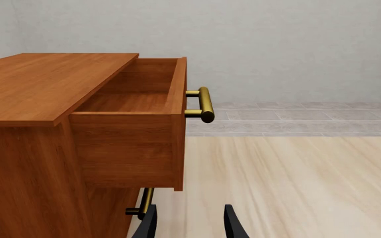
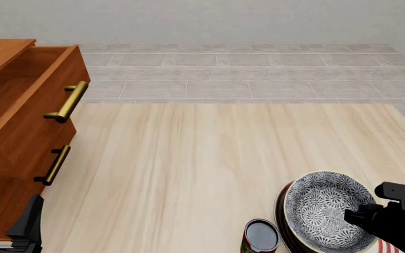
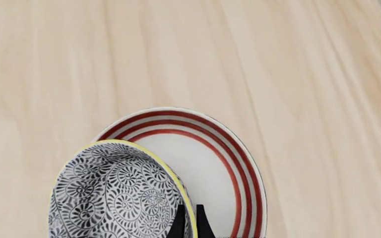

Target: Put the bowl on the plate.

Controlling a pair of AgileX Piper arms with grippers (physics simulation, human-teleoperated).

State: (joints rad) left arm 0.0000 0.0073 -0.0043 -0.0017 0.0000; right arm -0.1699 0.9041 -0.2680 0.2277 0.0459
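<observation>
The grey-blue floral bowl (image 2: pixel 326 211) hangs tilted over the white plate with red rings (image 2: pixel 281 213) at the table's near right, hiding most of it. My right gripper (image 2: pixel 354 215) is shut on the bowl's right rim. In the right wrist view, the thin black fingers (image 3: pixel 179 223) pinch the yellow-green rim of the bowl (image 3: pixel 111 198) above the plate (image 3: pixel 217 163). I cannot tell whether the bowl touches the plate. My left gripper (image 2: pixel 9 221) is open at the near left with nothing between its fingers, and it also shows in its own wrist view (image 1: pixel 190 225).
A small red can with a dark top (image 2: pixel 261 235) stands just left of the plate. A wooden cabinet (image 2: pixel 6 158) sits at the left with its top drawer (image 1: pixel 137 99) pulled open and brass handles (image 2: pixel 67 101) sticking out toward the table's middle.
</observation>
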